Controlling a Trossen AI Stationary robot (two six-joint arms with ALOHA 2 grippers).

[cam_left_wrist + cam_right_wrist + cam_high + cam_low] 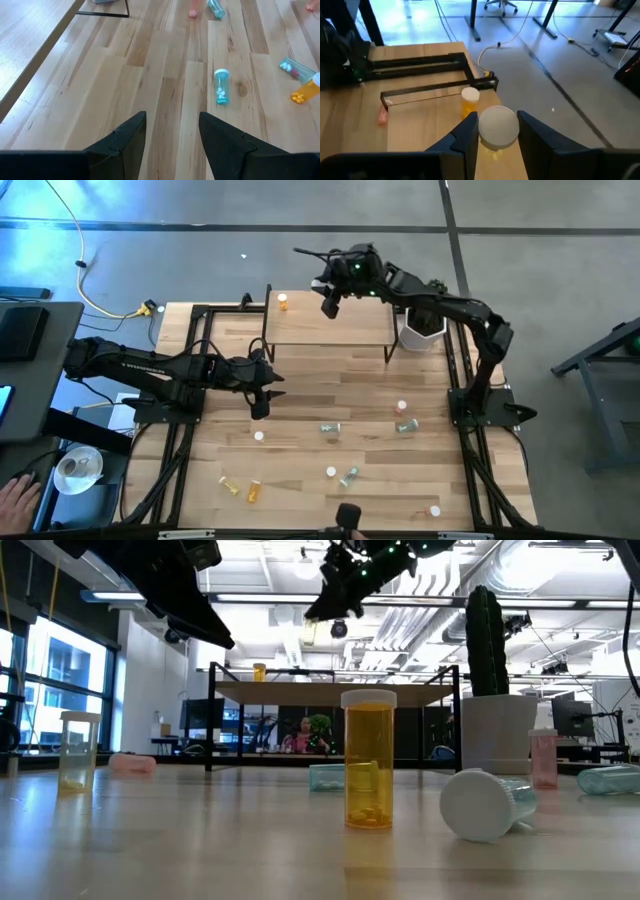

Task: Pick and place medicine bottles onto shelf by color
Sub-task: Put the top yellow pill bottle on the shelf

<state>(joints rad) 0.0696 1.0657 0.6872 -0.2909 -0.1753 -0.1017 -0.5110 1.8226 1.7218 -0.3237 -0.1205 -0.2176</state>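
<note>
One orange bottle [283,302] is stood upright on the shelf [330,330], at its 10 o'clock corner. A second, white-capped bottle [496,129] is pinched between the fingers of the right gripper [330,304], held above the shelf at about 12 o'clock. The remaining bottles [330,427] are scattered on the table [300,470] at 6 o'clock of the shelf. The left gripper [259,408] is hung over the table at 8 o'clock of the shelf, fingers spread, nothing held.

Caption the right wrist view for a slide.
Right end effector holds a white-capped bottle over the shelf, beside an orange bottle already standing there.
</note>
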